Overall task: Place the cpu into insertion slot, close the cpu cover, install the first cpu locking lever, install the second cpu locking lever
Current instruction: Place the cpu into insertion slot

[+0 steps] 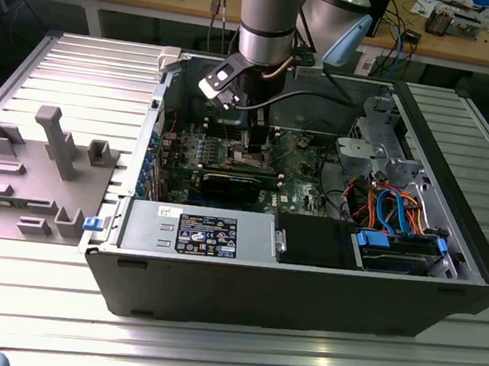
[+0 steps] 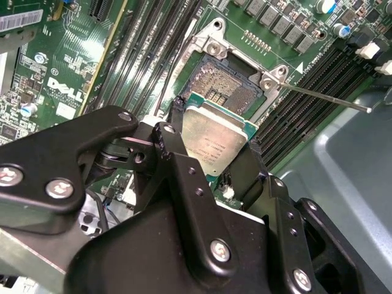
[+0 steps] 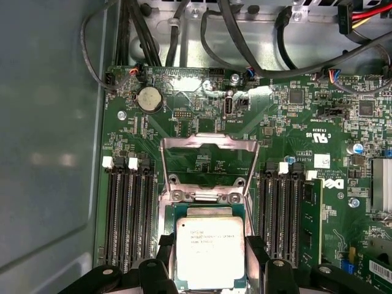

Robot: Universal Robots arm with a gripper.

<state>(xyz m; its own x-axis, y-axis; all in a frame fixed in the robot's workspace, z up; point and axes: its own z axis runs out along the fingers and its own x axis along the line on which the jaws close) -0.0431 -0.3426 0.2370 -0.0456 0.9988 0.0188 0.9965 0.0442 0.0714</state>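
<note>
Evidently the first of the four steps is in hand inside an open computer case (image 1: 302, 303) resting on a slatted metal surface (image 1: 210, 345). In the exterior view the robot arm (image 1: 266, 19) reaches in from twelve o'clock, and a grey fixture block (image 1: 35, 178) lies out at nine o'clock of the case.

Both wrist views show the jaws closed on the cpu (image 3: 210, 248). A black finger (image 2: 171, 131) presses on each of two opposite edges, and the dull metal top faces up. The chip hangs over the insertion slot (image 2: 222, 86) in the green circuit board (image 3: 288, 141), leaving part of the pin field uncovered. Whether chip and slot touch cannot be told.

The cpu cover (image 3: 184, 141) stands flipped open just beyond the slot. A thin locking lever (image 2: 324, 98) juts out free beside it, so nothing is closed or latched.

By the look of it, the placement is near its end but not finished. Seating the chip calls for squaring its edges to the socket frame. It then needs a level, gentle descent, because the exposed pins look easy to bend. The grip should not be released until the chip lies flat.
</note>
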